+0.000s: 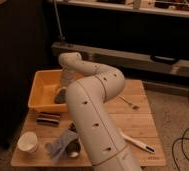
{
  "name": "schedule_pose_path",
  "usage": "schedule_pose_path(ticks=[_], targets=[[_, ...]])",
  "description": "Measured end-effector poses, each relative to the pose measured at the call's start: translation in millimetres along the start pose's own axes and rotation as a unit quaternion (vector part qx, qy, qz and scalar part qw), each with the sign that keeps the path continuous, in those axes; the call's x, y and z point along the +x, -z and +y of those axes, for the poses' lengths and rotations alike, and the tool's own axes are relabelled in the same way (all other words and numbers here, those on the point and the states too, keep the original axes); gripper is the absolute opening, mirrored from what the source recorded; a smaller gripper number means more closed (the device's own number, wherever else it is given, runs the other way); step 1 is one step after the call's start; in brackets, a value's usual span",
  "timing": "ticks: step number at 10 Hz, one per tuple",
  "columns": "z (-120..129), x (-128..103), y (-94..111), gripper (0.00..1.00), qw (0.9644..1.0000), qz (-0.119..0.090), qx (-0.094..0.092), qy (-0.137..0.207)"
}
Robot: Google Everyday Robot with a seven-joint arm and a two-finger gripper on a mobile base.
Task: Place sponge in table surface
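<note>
On the near left of the pale wooden counter (136, 124) stands a white paper cup (28, 142), with a crumpled grey cloth (59, 145) just to its right. A long white utensil (137, 143) lies near right. The white robot arm (93, 117) rises mid-counter and bends far-left. A flat black bar (49, 118) lies just in front of the yellow plastic tray (38, 90). The white hand (61, 95) hangs inside that tray; I cannot tell whether it is clenched or released. The sponge cannot be made out.
</note>
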Motion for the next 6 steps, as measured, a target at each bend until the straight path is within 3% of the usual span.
schedule_pose_path(ticks=[3,6], targets=[[1.7,-0.1,2.3,0.80,0.9999,0.013,-0.009,0.001],[4.6,1.1,4.0,0.80,0.9998,0.017,-0.004,0.007]])
